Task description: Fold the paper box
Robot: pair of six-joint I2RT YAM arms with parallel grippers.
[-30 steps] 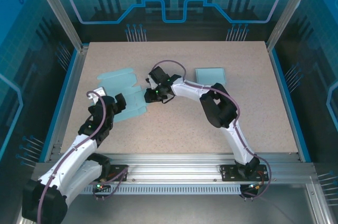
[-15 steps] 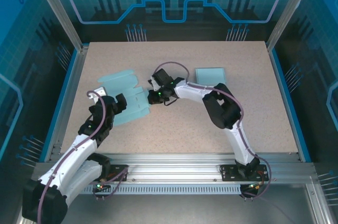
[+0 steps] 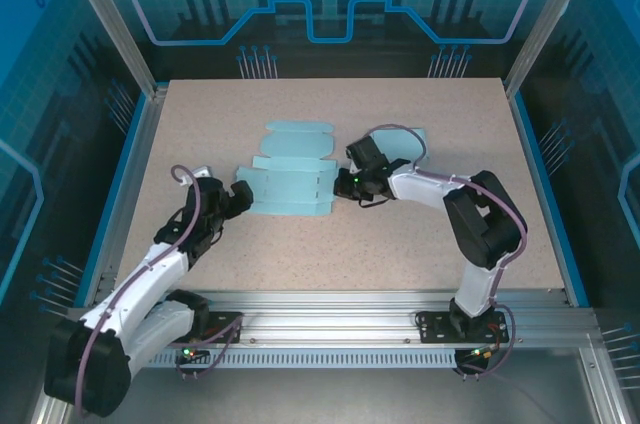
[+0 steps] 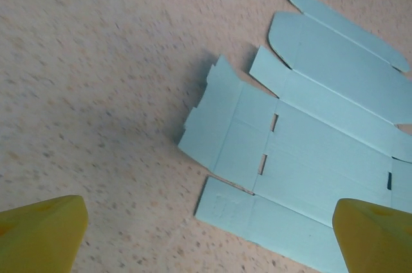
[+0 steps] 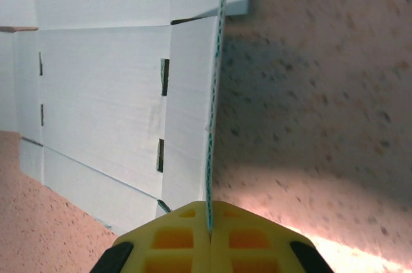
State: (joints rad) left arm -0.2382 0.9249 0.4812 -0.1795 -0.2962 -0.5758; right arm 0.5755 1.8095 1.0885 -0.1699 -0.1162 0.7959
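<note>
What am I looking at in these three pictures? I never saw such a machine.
Two robot arms are bolted to the near edge of a speckled table. One picture looks down from above; the other two come from cameras on the wrists, so yellow fingertips show there. A flat pale blue paper box lies in the middle. The right gripper is shut on one raised flap. The left gripper is open beside the box's left end, holding nothing. Another pale blue piece lies beyond the right arm.
</note>
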